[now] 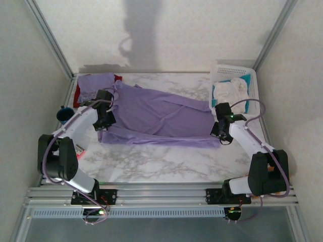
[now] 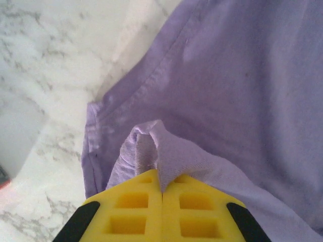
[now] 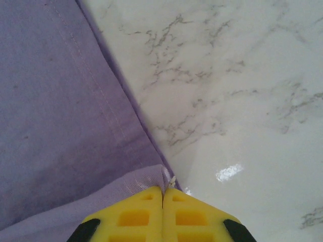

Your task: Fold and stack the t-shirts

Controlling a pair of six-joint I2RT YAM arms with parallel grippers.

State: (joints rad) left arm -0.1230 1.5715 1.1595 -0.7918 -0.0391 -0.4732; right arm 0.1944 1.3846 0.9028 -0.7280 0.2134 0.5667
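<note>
Both tools [image 2: 161, 182] [image 3: 162, 192] pinch shirt [image 1: 151, 116] edges.

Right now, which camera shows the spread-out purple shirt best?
Top external: the purple shirt lies spread across the table, end to end. Left wrist shows a pinched fold of it; right wrist, a hemmed corner.

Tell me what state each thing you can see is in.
Large lavender cloth t-shirt: laid out, wrinkled, pinched at both ends.
Left end effector: shut on that t-shirt.
Right end effector: shut on that t-shirt.
Smaller lavender cloth shirt: folded, atop red cloth shirt.
White plastic basket: holds crumpled white cloth.
</note>
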